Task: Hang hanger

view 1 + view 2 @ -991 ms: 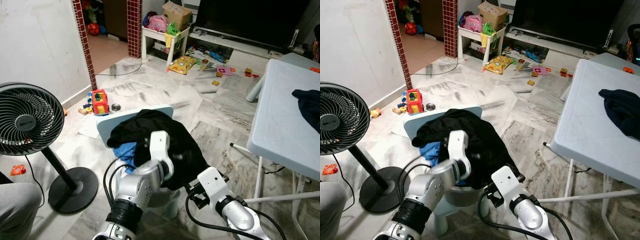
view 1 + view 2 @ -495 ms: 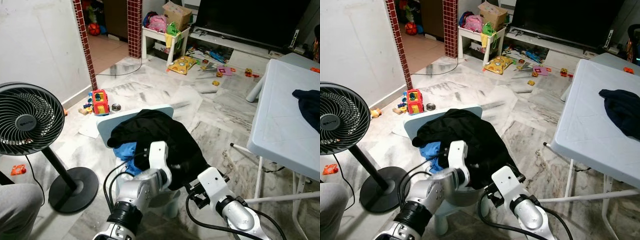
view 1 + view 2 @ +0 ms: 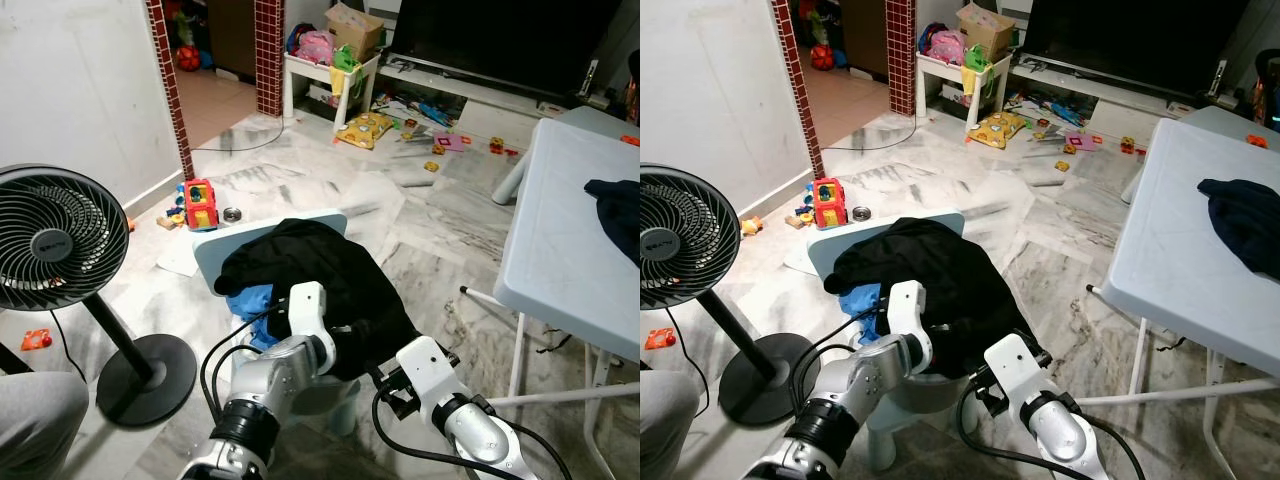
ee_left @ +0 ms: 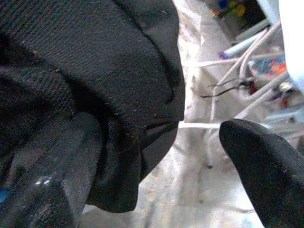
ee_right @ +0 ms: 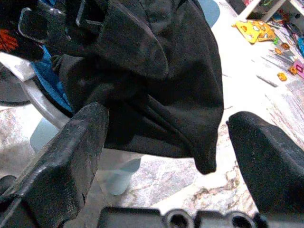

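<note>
A black garment [image 3: 320,270] lies heaped over a light blue chair [image 3: 212,247], with a blue cloth [image 3: 256,300] under it. My left arm [image 3: 303,303] reaches into the garment's lower side. In the left wrist view the left gripper [image 4: 161,166] is open, and black fabric [image 4: 118,71] presses against one of its fingers [image 4: 61,190]. My right arm [image 3: 425,365] is low, by the garment's hanging hem. The right gripper [image 5: 171,156] is open, facing that hem [image 5: 204,161] with nothing between its fingers. I cannot make out a hanger.
A standing fan [image 3: 55,235] is close on the left. A white folding table [image 3: 560,230] with a dark garment [image 3: 615,215] stands on the right. A toy truck [image 3: 200,203] and scattered toys litter the floor beyond. A person's grey-clad knee [image 3: 30,420] is at the bottom left.
My left arm has dropped lower along the black garment, toward its underside. The right arm has stayed put.
</note>
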### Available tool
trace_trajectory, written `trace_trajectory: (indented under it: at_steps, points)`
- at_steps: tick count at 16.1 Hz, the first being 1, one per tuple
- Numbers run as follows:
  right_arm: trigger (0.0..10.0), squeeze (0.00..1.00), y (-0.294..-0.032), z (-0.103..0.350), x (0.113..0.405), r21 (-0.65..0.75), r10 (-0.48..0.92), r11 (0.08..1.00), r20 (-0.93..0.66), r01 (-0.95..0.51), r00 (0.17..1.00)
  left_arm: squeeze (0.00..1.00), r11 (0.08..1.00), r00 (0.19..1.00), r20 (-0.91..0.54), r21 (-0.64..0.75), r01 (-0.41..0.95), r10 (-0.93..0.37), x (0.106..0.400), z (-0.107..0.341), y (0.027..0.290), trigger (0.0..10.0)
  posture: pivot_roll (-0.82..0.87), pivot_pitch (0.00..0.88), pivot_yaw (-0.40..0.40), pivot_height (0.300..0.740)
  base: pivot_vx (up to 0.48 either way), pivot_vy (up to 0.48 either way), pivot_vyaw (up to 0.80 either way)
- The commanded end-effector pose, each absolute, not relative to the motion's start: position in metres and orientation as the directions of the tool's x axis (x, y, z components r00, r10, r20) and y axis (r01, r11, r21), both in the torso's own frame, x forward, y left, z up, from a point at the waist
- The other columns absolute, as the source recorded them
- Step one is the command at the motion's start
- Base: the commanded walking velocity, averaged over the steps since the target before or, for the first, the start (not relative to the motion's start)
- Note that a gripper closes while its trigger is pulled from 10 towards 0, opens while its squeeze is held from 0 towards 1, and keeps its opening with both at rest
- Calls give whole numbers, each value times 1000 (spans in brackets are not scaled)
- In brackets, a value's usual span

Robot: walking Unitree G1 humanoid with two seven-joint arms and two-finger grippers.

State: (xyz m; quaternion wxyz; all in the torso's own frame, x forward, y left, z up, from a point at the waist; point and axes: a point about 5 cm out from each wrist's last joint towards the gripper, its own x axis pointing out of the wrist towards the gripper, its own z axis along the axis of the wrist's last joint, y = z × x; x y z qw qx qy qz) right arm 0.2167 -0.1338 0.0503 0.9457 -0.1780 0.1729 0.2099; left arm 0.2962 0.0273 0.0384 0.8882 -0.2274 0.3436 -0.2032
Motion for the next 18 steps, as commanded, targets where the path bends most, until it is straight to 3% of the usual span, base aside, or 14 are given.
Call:
trace_trajectory:
  at_steps: [1,2,9,11,18]
  points:
    - [10000,0,-137,50,215,-263,323,855,-403,-446,856,0,782,693,-442,-552,291,-570,311,64,5,4000,32,0,-99,740,0,0,0]
    - [10000,0,-137,50,213,-261,322,856,-405,-446,856,0,793,700,-449,-538,285,-556,314,62,6,0,27,7,-96,740,0,0,0]
    - [10000,0,-150,59,203,-229,288,892,-378,-391,880,0,804,707,-410,-439,401,-576,329,69,13,0,13,3,-77,740,0,0,0]
    - [10000,0,-161,59,205,-250,253,897,-382,-363,889,0,806,696,-432,-449,385,-573,328,62,19,0,16,2,-74,740,0,0,0]
    - [10000,0,-157,61,205,-248,259,897,-374,-365,891,0,830,728,-454,-478,288,-514,330,57,30,0,22,11,-74,740,0,0,0]
